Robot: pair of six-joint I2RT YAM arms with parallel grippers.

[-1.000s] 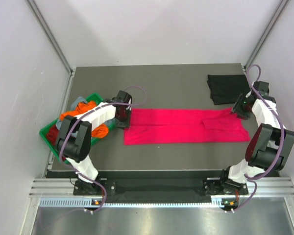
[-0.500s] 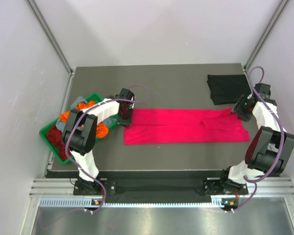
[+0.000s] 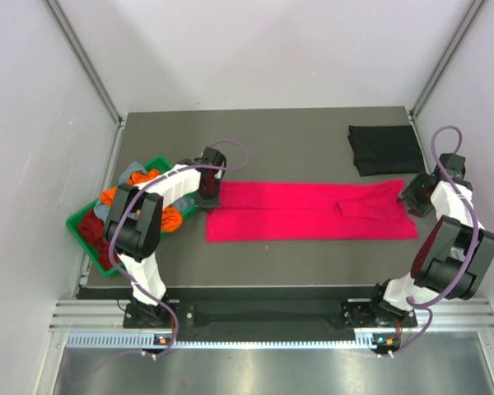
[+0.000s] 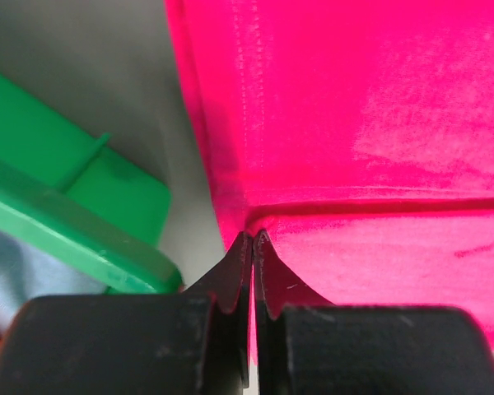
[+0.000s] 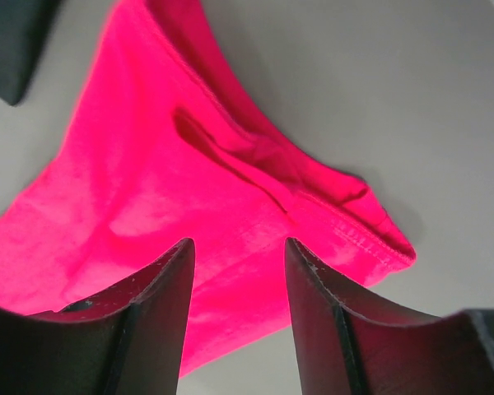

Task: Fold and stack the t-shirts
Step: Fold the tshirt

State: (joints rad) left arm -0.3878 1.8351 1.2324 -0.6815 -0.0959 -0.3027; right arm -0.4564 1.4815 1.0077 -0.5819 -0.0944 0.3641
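t-shirt: long bright pink-red cloth t-shirt flat on grey table, long axis left-right between arms | left gripper: jaws pinched together on its left edge | right gripper: jaws apart, over right-end hem, nothing held

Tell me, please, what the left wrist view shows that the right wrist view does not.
Only the left wrist: the green tray with grey-blue cloth inside, and the left fingers shut on the pink t-shirt. Only the right wrist: the black t-shirt and the right fingers open. Both: the pink t-shirt on the grey table.
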